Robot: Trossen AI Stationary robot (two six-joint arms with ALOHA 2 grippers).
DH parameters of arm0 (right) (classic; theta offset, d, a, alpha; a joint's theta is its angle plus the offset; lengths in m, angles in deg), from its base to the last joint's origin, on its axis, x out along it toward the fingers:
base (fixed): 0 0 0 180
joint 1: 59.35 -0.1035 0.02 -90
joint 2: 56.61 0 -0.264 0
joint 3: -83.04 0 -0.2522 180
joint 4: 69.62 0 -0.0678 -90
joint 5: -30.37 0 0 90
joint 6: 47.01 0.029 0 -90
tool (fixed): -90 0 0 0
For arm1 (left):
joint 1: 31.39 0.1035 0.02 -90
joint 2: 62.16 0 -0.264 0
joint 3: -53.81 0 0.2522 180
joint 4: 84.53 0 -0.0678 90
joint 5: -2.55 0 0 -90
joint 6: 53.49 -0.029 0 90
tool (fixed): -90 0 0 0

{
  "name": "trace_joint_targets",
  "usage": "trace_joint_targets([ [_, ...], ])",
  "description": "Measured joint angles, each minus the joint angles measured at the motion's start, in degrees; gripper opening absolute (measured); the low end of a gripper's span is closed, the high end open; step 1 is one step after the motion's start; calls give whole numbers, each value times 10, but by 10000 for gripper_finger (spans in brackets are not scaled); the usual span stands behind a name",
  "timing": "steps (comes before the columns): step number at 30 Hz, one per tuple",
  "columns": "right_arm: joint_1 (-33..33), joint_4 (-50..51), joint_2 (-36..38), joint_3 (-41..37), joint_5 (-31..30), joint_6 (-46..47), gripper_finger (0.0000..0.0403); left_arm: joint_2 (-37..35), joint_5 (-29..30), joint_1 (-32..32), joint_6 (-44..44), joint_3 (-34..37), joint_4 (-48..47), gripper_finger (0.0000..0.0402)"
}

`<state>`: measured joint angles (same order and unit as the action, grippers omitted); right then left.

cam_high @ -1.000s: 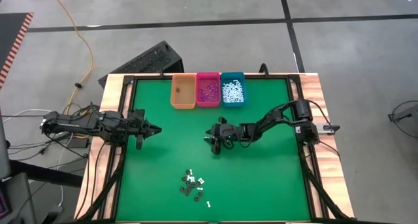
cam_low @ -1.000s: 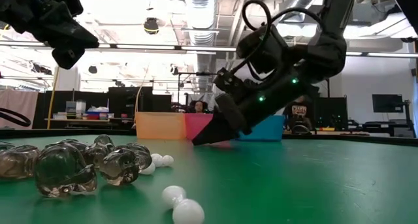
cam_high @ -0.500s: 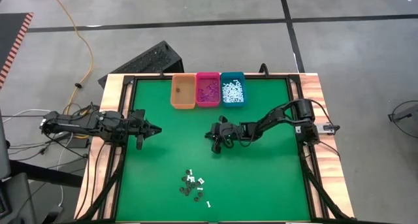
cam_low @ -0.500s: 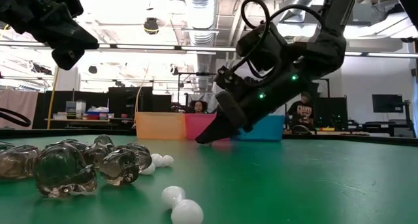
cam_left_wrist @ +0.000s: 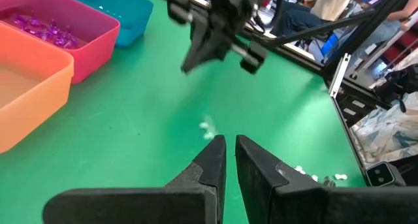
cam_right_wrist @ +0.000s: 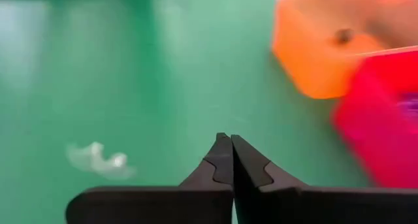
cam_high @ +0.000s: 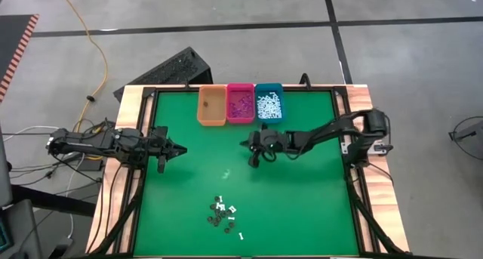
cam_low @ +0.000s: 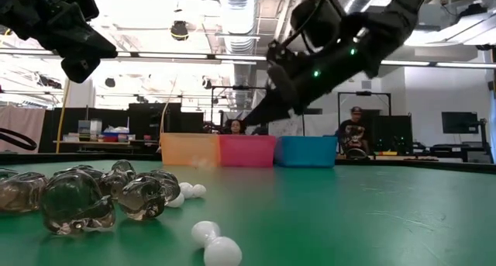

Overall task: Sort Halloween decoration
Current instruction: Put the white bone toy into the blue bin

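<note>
The Halloween decoration lies in a small heap [cam_high: 224,216] of white sticks and dark bits near the table's near edge. In the low view it shows as glassy dark pieces [cam_low: 77,195] and white pieces [cam_low: 213,243]. One pale loose piece [cam_high: 226,172] [cam_right_wrist: 98,159] is moving alone over the green mat. My right gripper [cam_high: 254,152] [cam_right_wrist: 230,142] hangs shut above mid-table, between that piece and the bins, and nothing shows between its fingers. My left gripper [cam_high: 179,149] [cam_left_wrist: 226,149] waits at the left edge, raised, its fingers all but together and empty.
Three bins stand in a row at the far edge. The orange bin [cam_high: 212,106] has one dark bit in it, the pink bin [cam_high: 241,103] has purple bits, and the teal bin [cam_high: 269,103] has white pieces. Black rails [cam_high: 148,183] frame the green mat. People sit in the room beyond.
My right gripper has shut, risen off the mat and drawn toward the far edge and the bins. A pale piece is now moving in the open over the mat close to where the gripper stood.
</note>
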<state>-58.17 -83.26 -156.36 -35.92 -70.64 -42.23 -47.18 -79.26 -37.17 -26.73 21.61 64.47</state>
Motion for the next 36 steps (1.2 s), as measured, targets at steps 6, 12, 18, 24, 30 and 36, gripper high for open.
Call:
trace_joint_targets([
  [6,53,86,103,0,-84,-45,16,0,0,0,0,0,0,25],
  [12,103,128,149,0,-32,-34,41,0,0,0,0,0,0,25],
  [18,73,126,137,0,20,-4,45,0,37,0,-25,-1,-19,25],
  [24,26,98,135,1,20,-3,34,4,280,1,10,-1,-125,23],
  [30,-4,47,136,1,20,-4,24,65,379,61,51,-1,-135,2],
  [36,-8,15,136,1,20,-7,38,212,296,225,31,-38,-104,0],
])
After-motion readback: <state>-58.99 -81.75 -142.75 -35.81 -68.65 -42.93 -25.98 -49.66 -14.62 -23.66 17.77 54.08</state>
